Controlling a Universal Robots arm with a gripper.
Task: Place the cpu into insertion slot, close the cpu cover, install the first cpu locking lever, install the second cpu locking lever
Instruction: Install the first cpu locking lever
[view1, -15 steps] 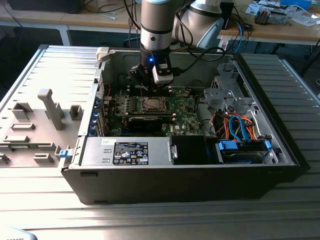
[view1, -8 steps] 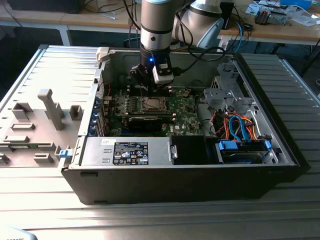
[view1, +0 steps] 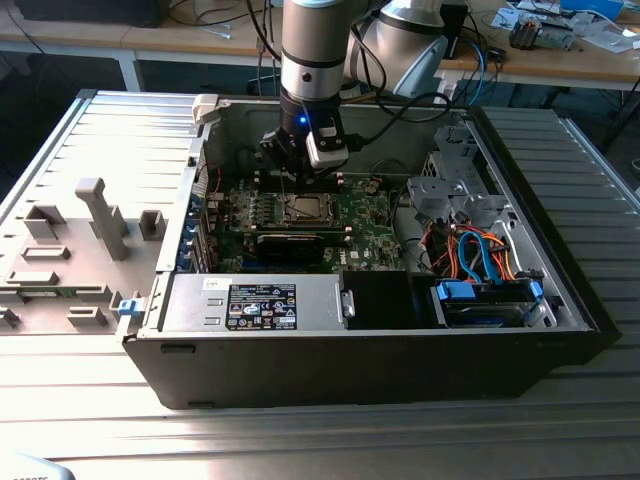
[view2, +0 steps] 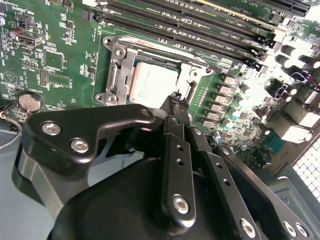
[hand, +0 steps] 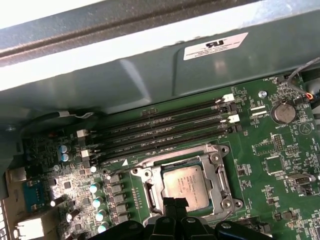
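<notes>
Tabletop (view1: 90, 400), ribbed grey metal, carries an open computer case (view1: 560, 330) lying on its side. Flat grey tray with upright block-shaped holders lies at 9 o'clock of the case in the exterior view.

Arm (view1: 315, 50) descends from 12 o'clock into the case, wrist lit by a small blue light. Inside the case, green motherboard (view1: 365, 215) sits mid-bay; power-supply box (view1: 255, 303) with its label lies at 6 o'clock of the board; drive cage with blue-and-orange cables (view1: 480, 250) at 3 o'clock.

Gripper (view1: 300, 170) hangs just above the insertion slot (view1: 305, 208), at the slot's 12 o'clock edge in the exterior view. In the second wrist view the black fingers (view2: 172, 107) come together to a narrow tip directly over the socket's edge, pinched close with nothing visibly between them; whether the tip touches the metal frame, cannot tell.

Row of long black memory slots (hand: 160, 130) runs beside the socket. Coin battery (hand: 283, 113) lies further off on the board.

Cpu (hand: 186, 186), silver-grey top up, sits flat inside the insertion slot in both wrist views. Cpu cover (hand: 212, 165) lies down around it as a silvery frame, chip showing through the cut-out.
</notes>
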